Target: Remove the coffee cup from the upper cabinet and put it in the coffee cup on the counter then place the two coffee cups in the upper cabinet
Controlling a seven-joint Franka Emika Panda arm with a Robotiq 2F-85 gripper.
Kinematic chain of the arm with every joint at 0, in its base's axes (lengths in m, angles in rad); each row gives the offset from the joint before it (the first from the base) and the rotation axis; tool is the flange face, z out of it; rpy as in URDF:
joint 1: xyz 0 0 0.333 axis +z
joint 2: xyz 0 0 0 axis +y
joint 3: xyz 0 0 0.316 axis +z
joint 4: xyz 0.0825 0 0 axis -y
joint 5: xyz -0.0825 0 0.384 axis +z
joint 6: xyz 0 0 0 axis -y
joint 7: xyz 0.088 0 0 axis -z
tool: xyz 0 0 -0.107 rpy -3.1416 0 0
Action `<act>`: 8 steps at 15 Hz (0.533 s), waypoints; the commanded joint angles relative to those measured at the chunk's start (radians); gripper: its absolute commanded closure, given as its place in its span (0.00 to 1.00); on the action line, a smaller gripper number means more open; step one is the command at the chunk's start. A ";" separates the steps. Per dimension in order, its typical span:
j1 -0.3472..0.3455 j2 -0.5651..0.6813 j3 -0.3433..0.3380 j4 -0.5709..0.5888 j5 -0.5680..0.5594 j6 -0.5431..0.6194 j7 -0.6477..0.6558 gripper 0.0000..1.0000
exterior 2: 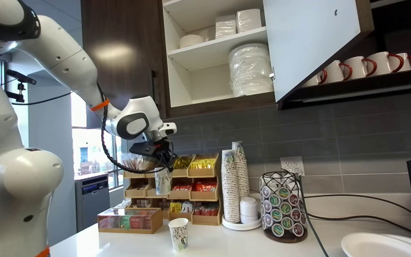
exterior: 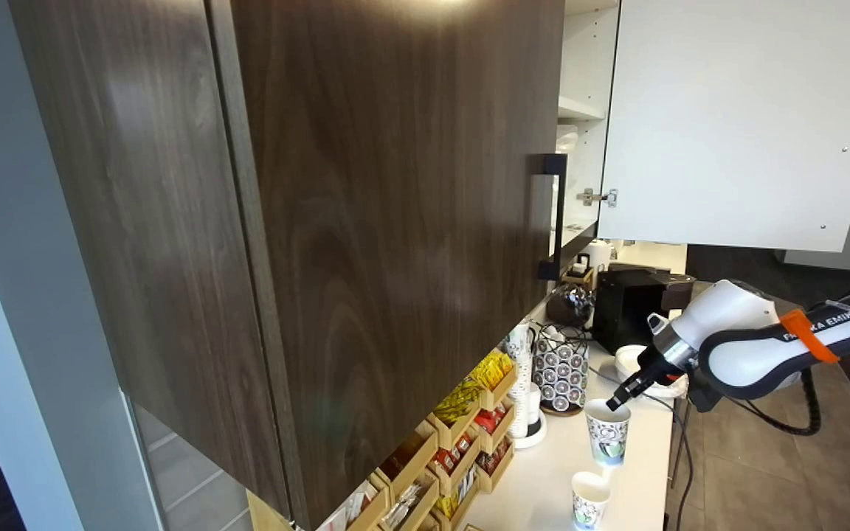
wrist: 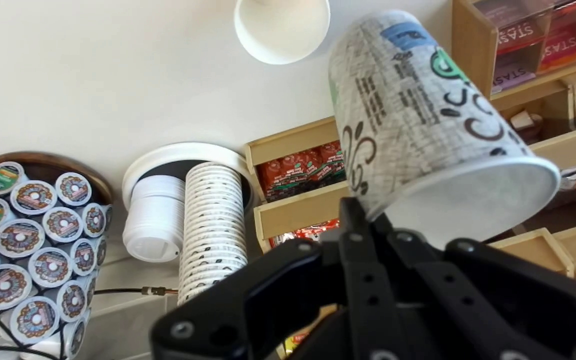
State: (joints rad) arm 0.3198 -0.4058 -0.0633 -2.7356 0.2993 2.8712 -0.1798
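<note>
My gripper (wrist: 365, 215) is shut on the rim of a patterned coffee cup (wrist: 408, 110). The held cup hangs above the counter in both exterior views (exterior: 608, 442) (exterior 2: 163, 182), mouth up. The gripper also shows in both exterior views (exterior: 614, 402) (exterior 2: 171, 167). The other coffee cup (exterior 2: 179, 233) stands upright on the counter, lower than the held cup; its open mouth shows in the wrist view (wrist: 283, 30). The upper cabinet (exterior 2: 209, 84) stands open, its white door (exterior 2: 309, 43) swung out. Its lower shelf holds wrapped plates at one side.
A sachet organiser (exterior 2: 203, 196), a tea box (exterior 2: 154, 221), tall cup stacks (exterior 2: 230, 189), a coffee-pod holder (exterior 2: 284, 207) and white plates (exterior 2: 373, 246) stand along the counter (exterior 2: 212, 246). A dark closed cabinet door (exterior: 395, 184) adjoins the open cabinet. Mugs (exterior 2: 357, 67) sit on a shelf.
</note>
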 commanded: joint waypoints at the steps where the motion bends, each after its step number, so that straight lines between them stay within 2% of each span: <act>1: 0.029 0.088 -0.034 -0.016 0.026 0.098 -0.034 0.99; 5: 0.131 0.196 -0.108 -0.016 0.128 0.232 -0.100 0.99; 8: 0.225 0.233 -0.173 -0.016 0.210 0.303 -0.142 0.99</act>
State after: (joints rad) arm 0.4517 -0.2156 -0.1706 -2.7519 0.4256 3.1064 -0.2674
